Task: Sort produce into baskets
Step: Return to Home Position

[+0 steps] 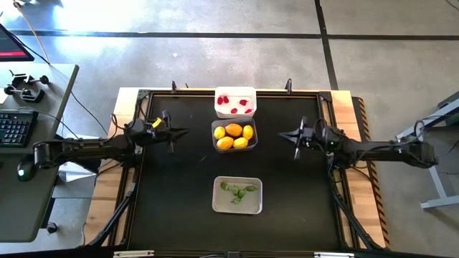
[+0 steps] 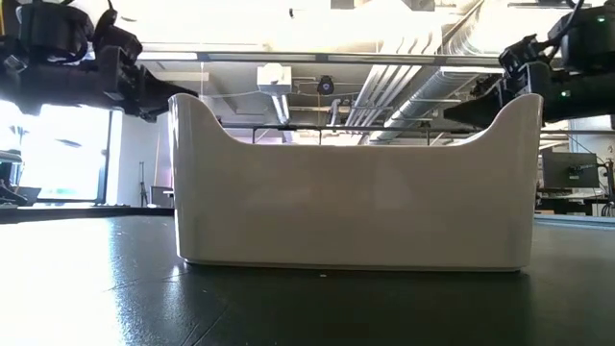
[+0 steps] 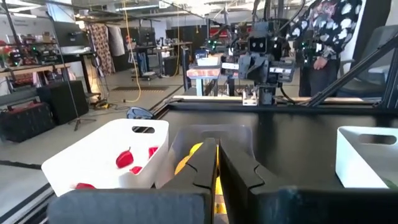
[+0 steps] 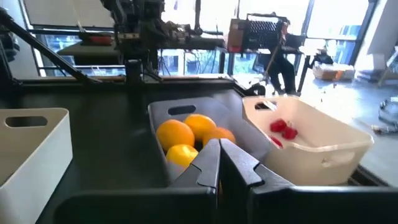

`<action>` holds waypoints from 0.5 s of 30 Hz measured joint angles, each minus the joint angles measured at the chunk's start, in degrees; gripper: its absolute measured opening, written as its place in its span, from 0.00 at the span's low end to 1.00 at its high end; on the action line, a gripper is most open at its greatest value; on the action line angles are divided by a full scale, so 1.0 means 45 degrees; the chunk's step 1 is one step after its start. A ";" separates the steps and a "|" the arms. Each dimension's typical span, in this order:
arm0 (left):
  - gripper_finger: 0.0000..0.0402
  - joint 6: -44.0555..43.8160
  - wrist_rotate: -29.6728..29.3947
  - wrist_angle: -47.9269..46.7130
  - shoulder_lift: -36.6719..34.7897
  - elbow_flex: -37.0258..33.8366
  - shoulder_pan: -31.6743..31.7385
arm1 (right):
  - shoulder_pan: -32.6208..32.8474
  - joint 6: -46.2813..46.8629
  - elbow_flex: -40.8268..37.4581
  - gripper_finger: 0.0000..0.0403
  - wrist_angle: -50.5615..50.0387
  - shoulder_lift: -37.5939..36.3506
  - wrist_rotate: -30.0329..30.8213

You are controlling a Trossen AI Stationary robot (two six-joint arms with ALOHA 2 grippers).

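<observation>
The produce lay sorted down the table's middle: red pieces [image 1: 224, 100] in the opaque white basket [image 1: 235, 89] at the far end, lemons [image 1: 234, 130] in the clear basket [image 1: 214, 136] at the centre, green pieces [image 1: 231, 188] in the pale grey basket [image 1: 251, 204] nearest. I judged the lemons smooth, light and apt to roll, best pinched across the waist, and the greens thin and limp. My left gripper [image 1: 181, 132] and right gripper [image 1: 285, 134] hung either side of the lemons, fingers pressed together, holding nothing.
</observation>
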 joint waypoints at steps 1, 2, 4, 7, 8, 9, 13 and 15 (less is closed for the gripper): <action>0.01 -0.0005 0.0010 -0.0118 -0.0180 0.0000 0.0000 | 0.0000 0.0107 -0.0012 0.00 -0.0598 -0.0451 0.0089; 0.01 -0.0005 0.0011 -0.0271 -0.0379 0.0000 -0.0005 | 0.0000 0.0226 -0.0008 0.00 -0.1143 -0.0886 0.0166; 0.01 0.0080 0.0011 -0.0765 -0.0767 0.0000 -0.0005 | 0.0000 0.0307 -0.0008 0.00 -0.2104 -0.1715 0.0215; 0.00 0.0204 0.0011 -0.1449 -0.1379 -0.0010 0.0000 | 0.0000 0.0288 -0.0008 0.00 -0.3275 -0.2909 0.0289; 0.00 0.0209 0.0011 -0.1476 -0.1588 -0.0087 0.0000 | 0.0000 0.0221 -0.0008 0.00 -0.3593 -0.3273 0.0455; 0.00 0.0222 0.0020 -0.1631 -0.1838 -0.0182 0.0000 | 0.0000 0.0154 -0.0008 0.00 -0.3822 -0.3594 0.0628; 0.00 0.0205 0.0011 -0.2277 -0.2798 -0.0185 0.0000 | -0.0019 -0.0377 -0.0008 0.00 -0.4469 -0.4868 0.0888; 0.00 0.0207 0.0011 -0.2510 -0.3343 -0.0185 0.0000 | -0.0019 -0.0438 -0.0008 0.00 -0.4928 -0.5437 0.0889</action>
